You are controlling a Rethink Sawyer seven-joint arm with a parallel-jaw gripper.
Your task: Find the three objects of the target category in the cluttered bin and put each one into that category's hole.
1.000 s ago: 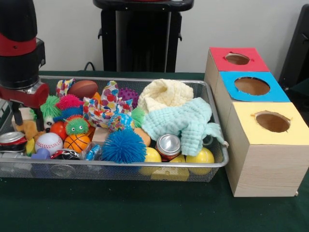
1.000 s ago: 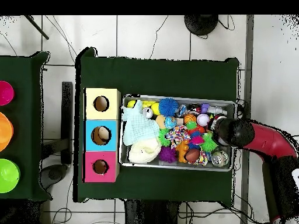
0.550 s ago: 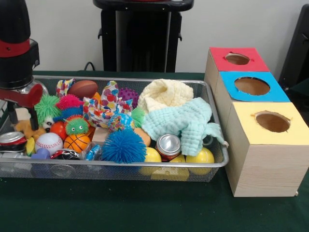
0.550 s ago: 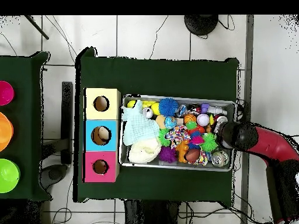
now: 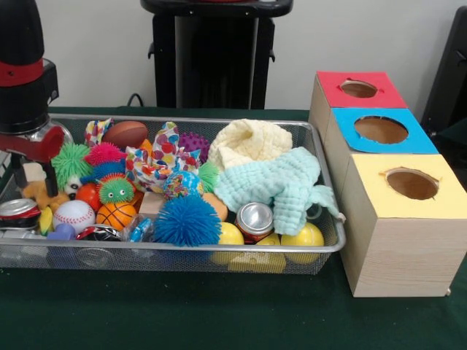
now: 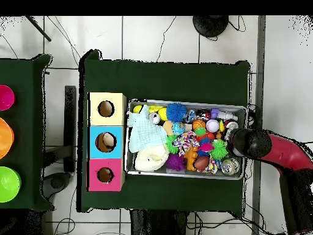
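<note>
At the left end of the wire bin [image 5: 182, 248], as the front view shows it, a dented red can [image 5: 17, 211] is lying low against the end wall, just beside a baseball [image 5: 74, 214]. Its silver end is facing roughly up and toward the camera, so its long axis is probably running steeply up out of the clutter, though too little is showing to be sure. A second can [image 5: 255, 217] is sitting near the front rim with its silver end tipped up the same way, partly under a mint cloth [image 5: 281, 182]. The gripper [image 5: 33, 171] is low over a tan plush toy just behind the first can; it is spread wide, and a pale block-like shape beside it is unclear. The step appears to be the search and first pick, with nothing visibly dropped in a hole. The next move is likely calling for closing the fingers on the tan plush toy, then a carry over the bin to the red box [image 5: 379, 98], blue box [image 5: 350, 138] or yellow box [image 5: 379, 197].
</note>
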